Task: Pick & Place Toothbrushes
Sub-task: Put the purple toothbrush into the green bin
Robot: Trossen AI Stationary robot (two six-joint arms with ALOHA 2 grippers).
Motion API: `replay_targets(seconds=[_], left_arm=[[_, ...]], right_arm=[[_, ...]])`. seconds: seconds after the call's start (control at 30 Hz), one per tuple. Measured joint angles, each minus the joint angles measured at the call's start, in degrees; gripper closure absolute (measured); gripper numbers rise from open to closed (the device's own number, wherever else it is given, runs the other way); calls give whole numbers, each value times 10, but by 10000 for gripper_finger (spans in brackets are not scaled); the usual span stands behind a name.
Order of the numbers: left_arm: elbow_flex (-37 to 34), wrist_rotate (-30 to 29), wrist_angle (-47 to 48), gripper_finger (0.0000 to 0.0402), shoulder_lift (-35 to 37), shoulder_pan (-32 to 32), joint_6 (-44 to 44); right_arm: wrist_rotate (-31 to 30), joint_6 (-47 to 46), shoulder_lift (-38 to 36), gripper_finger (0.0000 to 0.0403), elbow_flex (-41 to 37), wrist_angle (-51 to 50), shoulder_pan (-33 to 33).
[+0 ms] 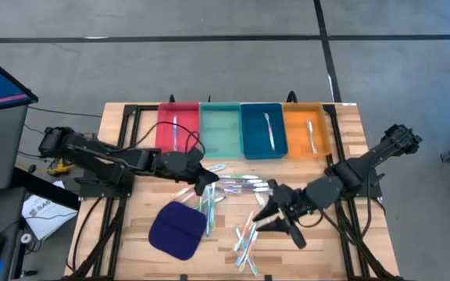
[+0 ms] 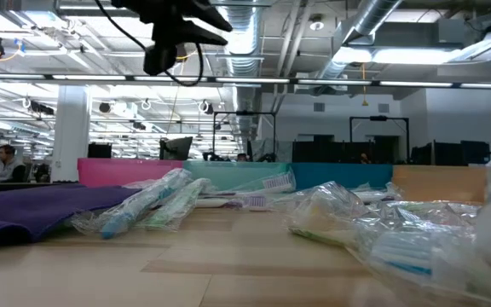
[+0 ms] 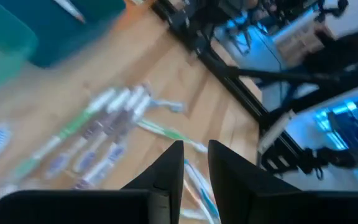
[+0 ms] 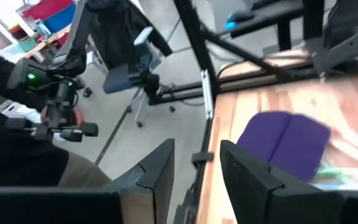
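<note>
The toothbrushes lay scattered mid-table, a few already in the far trays. The left gripper hovered at the pile's left edge beside the purple pad, fingers slightly parted and empty. The right gripper hung over the pile's right side, jaws apart, holding nothing

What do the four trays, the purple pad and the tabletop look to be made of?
The trays: likely glossy plastic, with uniform bright colors and smooth molded walls. The purple pad: apparently soft matte cloth, with a fold crease and rounded, limp edges. The tabletop: light wood, with plank seams and grain showing.
</note>
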State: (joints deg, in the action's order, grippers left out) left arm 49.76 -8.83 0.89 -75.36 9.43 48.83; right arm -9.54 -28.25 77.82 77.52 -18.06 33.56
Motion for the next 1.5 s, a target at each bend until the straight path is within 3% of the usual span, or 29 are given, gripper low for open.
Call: replay_targets(seconds=[0.13, 0.3, 0.4, 0.53, 0.7, 0.87, 1.17, 1.33, 1.5], left_arm=[[0, 53, -26, 334, -38, -5, 16], [5, 63, -76, 334, -68, -6, 16], [31, 63, -81, 334, -79, -6, 8], [63, 63, -83, 334, -89, -6, -21], [100, 101, 3, 334, -103, -19, -61], [154, 158, 111, 334, -141, -39, -108], [242, 163, 179, 334, -208, -42, -211], [243, 145, 236, 334, -219, -47, -147], [244, 125, 287, 334, -218, -37, -296]], right_arm=[[0, -16, 0, 278, 0, -15, 2], [-32, -16, -20, 278, -14, -15, 25], [-85, -16, -50, 278, -83, 77, 52], [-145, -18, -82, 278, -195, 270, 73], [-152, -18, -87, 278, -277, 449, 74], [-156, -18, -85, 278, -290, 504, 73], [-162, 52, -90, 278, -290, 622, 62], [-163, 62, -90, 278, -290, 681, 44], [-163, 62, -90, 278, -290, 684, 27]])
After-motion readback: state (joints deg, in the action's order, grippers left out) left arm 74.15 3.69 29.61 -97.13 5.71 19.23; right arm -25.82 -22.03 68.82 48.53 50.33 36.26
